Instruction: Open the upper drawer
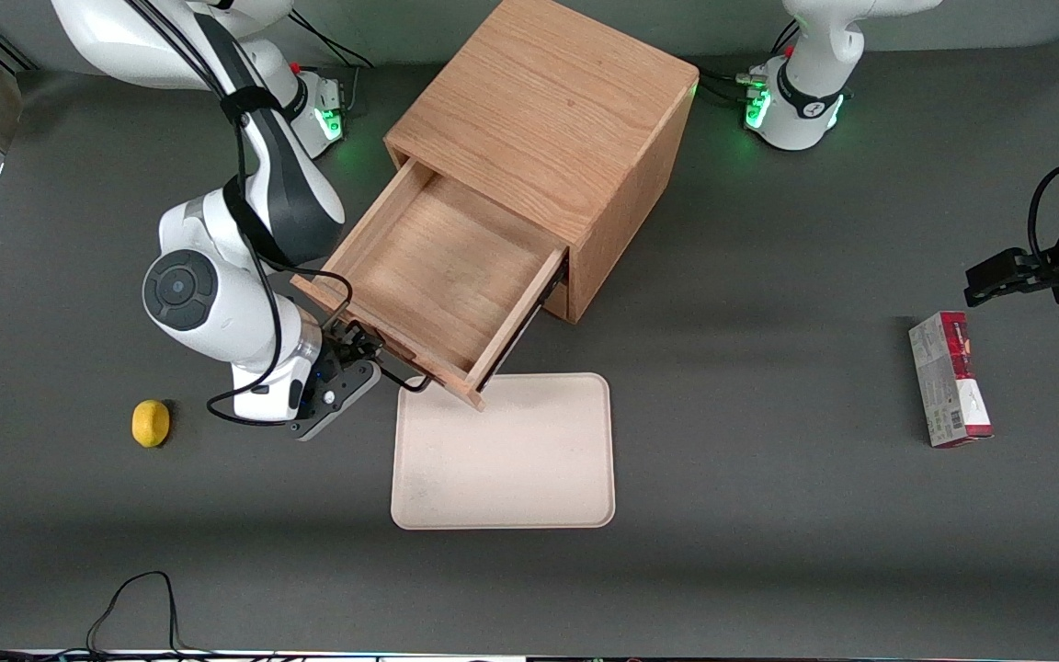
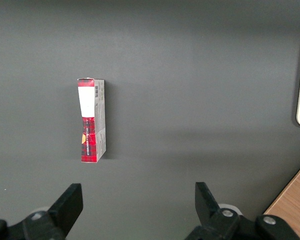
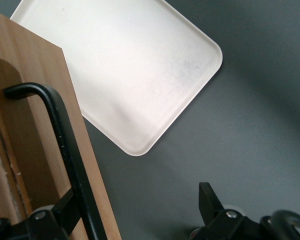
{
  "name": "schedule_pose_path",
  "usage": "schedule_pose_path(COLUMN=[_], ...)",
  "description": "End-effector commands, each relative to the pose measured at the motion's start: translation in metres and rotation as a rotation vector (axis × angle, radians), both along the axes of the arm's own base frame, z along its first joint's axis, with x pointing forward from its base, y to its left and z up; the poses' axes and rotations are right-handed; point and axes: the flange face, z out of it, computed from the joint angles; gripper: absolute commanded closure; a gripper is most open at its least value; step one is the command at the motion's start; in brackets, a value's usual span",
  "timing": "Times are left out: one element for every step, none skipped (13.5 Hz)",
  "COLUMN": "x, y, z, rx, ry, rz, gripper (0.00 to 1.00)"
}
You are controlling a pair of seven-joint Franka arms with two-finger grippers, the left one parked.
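Two black fingers (image 3: 55,220) of the hand (image 3: 140,220) stand apart in the right wrist view, one just beside the thin black bar handle (image 3: 65,150) of the upper drawer (image 1: 442,276), the other out over bare bench; whether that finger touches the bar cannot be told. The front view shows the hand (image 1: 346,386) only as a dark clump low at the drawer's front, so the spread of the fingers is seen from the wrist alone. That front view shows the drawer pulled well out of the oak cabinet (image 1: 548,119), its shallow box open to the camera. A cream tray (image 1: 504,452) lies on the bench (image 1: 768,515), its corner under the drawer's front. A lemon (image 1: 151,423) sits toward the working arm's end. Only the left wrist view shows the red carton (image 2: 92,120) closely.
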Motion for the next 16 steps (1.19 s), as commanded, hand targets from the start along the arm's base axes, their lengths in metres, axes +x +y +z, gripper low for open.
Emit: schedule_pose_path(x=[0.009,0.011,0.011,0.011,0.013,0.015,0.018,0.022,0.024,0.025,0.025,0.023,0.018,0.013,0.008,0.002], y=[0.001,-0.002,-0.002,-0.002,-0.002,-0.001,-0.002,-0.009,-0.013,-0.015,-0.021,-0.023,-0.023,-0.024,-0.028,-0.036], z=[0.004,0.003,0.005,0.008,0.019,0.032,0.047,0.061,0.074,0.087,0.100,0.111,0.124,0.139,0.152,0.163], rx=[-0.009,-0.010,-0.008,-0.007,-0.006,-0.004,-0.001,-0.001,0.001,0.002,0.003,0.003,0.001,0.000,-0.005,-0.016], ry=[-0.013,-0.013,-0.013,-0.014,-0.017,-0.016,-0.022,-0.028,-0.033,-0.036,-0.037,-0.031,-0.022,-0.013,-0.002,0.017], rz=[0.021,0.012,0.005,0.003,0.002,0.002,0.000,-0.010,-0.015,-0.017,-0.025,-0.043,-0.090,-0.139,-0.174,-0.206], gripper=[0.00,0.00,0.00,0.00,0.00,0.00,0.00,0.00,0.00,0.00,0.00,0.00,0.00,0.00,0.00,0.00])
